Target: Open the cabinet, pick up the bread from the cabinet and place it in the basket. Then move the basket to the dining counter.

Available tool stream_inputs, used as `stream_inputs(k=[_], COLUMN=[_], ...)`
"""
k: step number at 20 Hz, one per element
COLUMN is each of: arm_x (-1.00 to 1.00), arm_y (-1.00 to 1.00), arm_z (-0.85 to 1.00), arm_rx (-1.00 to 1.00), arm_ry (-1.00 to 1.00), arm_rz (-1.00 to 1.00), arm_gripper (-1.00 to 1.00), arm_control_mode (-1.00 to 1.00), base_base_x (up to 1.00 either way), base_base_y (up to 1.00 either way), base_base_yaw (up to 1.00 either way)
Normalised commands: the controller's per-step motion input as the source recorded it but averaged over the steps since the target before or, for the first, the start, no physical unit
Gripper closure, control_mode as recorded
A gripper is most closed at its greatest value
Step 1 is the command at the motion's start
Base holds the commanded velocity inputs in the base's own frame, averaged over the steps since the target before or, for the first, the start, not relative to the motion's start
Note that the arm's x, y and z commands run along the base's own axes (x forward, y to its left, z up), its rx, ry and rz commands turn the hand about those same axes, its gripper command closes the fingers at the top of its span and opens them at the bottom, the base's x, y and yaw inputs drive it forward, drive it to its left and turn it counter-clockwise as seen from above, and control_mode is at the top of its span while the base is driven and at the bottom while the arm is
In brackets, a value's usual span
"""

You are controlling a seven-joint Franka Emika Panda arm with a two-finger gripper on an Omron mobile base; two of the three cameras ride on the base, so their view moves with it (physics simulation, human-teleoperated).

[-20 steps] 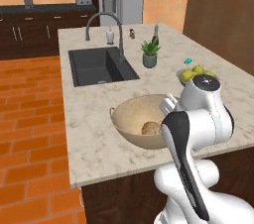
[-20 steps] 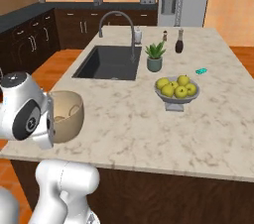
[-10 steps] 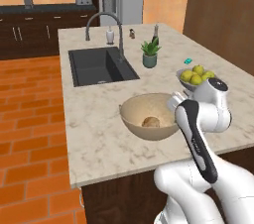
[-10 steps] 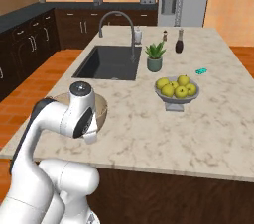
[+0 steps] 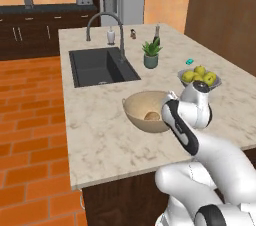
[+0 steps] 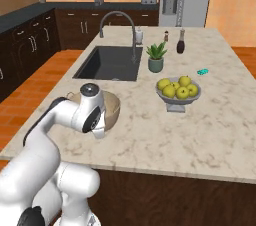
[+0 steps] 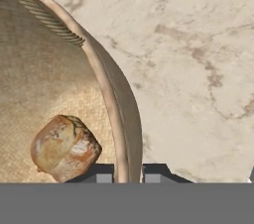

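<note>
- While the gripper [image 7: 128, 177] pinches the basket [image 5: 144, 111] wall, one finger either side of the rim, bread [image 7: 65, 147] sits inside on the woven floor.
- Basket hangs just above the dining worktop [image 5: 100, 135], near its front edge; likely held for final placing.
- Open marble lies to the left; sink [image 5: 100, 66] beyond, fruit bowl [image 5: 199, 77] right.

Basket [image 5: 142, 112] hidden along its right side behind the white arm in the left base view, and in the right base view [image 6: 111, 110] mostly covered by the arm, with just a sliver of rim and wall showing. Bread [image 7: 64, 147] plain in the hand view but a mere tan speck [image 5: 151, 116] in the left base view. Gripper [image 7: 128, 174] cut off at the hand view's bottom, fingertips barely clearing the edge on either side of the basket rim.
</note>
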Motion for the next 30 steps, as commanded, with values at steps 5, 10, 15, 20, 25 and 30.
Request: stream_inputs(k=[5, 10, 15, 20, 25, 30], arm_x=[0.43, 0.01, 0.00, -0.04, -0.40, -0.78], arm_y=[-0.01, -0.01, 0.00, 0.00, 0.00, 0.18], arm_z=[-0.52, -0.40, -0.23, 0.18, 0.52, 0.71], arm_rx=[-0.02, 0.00, 0.00, 0.00, 0.00, 0.00], arm_ry=[0.02, 0.01, 0.03, -0.03, -0.18, -0.11], arm_rz=[-0.10, 0.00, 0.00, 0.00, 0.01, 0.19], arm_gripper=[1.00, 1.00, 1.00, -1.00, -1.00, -1.00], arm_control_mode=[-1.00, -1.00, -1.00, -1.00, -1.00, -1.00], base_base_x=[0.00, 0.00, 0.00, 0.00, 0.00, 0.00], base_base_y=[0.00, 0.00, 0.00, 0.00, 0.00, 0.00], base_base_yaw=[0.00, 0.00, 0.00, 0.00, 0.00, 0.00])
